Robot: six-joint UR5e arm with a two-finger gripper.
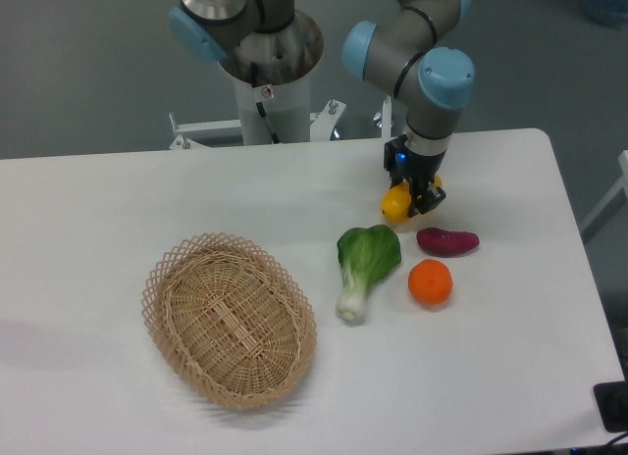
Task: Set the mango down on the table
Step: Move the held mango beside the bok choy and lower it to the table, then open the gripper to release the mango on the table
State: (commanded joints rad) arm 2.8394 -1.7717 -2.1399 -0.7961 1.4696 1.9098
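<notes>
The yellow mango [395,204] is held between the black fingers of my gripper [412,202], which is shut on it. It hangs low over the white table [118,200] at the back right, just behind the green leafy vegetable and left of the purple sweet potato. Whether the mango touches the tabletop cannot be told. The gripper body hides part of the fruit.
A woven wicker basket [231,318] sits at the front left. A bok choy [365,266] lies in the middle, a purple sweet potato [447,241] and a round orange [430,282] to its right. The robot base [267,53] stands behind the table.
</notes>
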